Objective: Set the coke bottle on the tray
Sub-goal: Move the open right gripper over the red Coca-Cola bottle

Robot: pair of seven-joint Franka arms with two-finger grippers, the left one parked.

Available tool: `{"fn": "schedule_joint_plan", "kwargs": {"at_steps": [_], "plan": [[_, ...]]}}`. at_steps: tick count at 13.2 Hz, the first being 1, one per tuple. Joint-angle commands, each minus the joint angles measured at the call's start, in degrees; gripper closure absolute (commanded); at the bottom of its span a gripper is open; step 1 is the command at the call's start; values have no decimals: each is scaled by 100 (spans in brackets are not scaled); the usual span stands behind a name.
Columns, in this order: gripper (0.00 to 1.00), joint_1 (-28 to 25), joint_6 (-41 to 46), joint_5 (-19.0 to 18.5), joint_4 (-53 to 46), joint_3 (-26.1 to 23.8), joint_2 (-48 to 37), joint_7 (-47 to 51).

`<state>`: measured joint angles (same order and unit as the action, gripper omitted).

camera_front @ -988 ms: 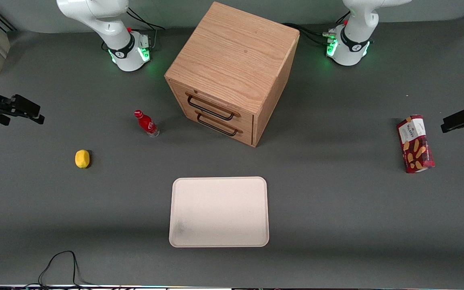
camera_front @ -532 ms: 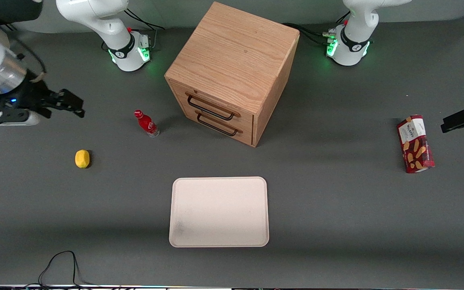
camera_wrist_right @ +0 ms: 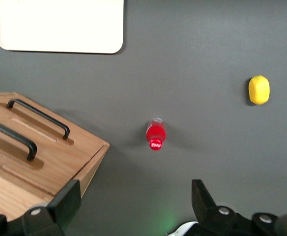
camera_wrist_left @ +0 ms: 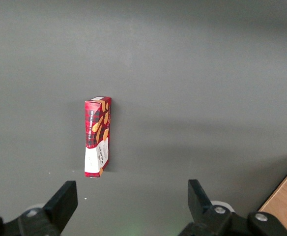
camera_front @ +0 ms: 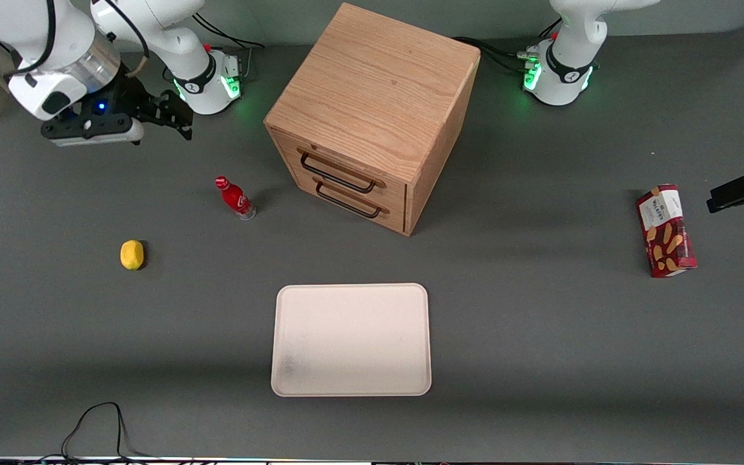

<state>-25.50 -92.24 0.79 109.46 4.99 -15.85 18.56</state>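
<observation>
Below my hand (camera_front: 175, 116), whose two black fingers stand spread apart with nothing between them, the small slim red coke bottle (camera_front: 234, 198) stands upright on the grey table (camera_front: 540, 336), nearer the front camera and well apart from the cream rectangular tray (camera_front: 351, 340).

Tabletop (camera_front: 540, 361): dk grey matte cover, fills nearly whole front view; soft shadow bands across middle and lower frame.
Cabinet (camera_front: 378, 97): light oak, upper centre of frame, set at an angle; 2 drawers w/ black bar handles (camera_front: 340, 174), both closed.
Wall strip (camera_front: 268, 16): pale grey-green, along top edge.
Cable (camera_front: 97, 420): black, looped on tabletop at bottom edge.
Light: even overhead; small green glow patches on tabletop nr top edge.
</observation>
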Motion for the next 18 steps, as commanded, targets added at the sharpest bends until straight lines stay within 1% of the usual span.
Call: {"fn": "schedule_joint_plan", "kwargs": {"at_steps": [1,2,4,7,12,15,18], "plan": [[0,-193,-302,-184,846,107,-716,139],[0,-193,-399,-254,1066,107,-875,139],[0,-193,-444,-385,1174,107,-920,139],[0,-184,-785,-395,1411,107,-833,139],[0,-175,-1909,-395,2148,116,-534,157],[0,-149,-2875,-404,2824,116,-446,148],[0,-140,-3553,-404,3203,195,-200,148]]}}
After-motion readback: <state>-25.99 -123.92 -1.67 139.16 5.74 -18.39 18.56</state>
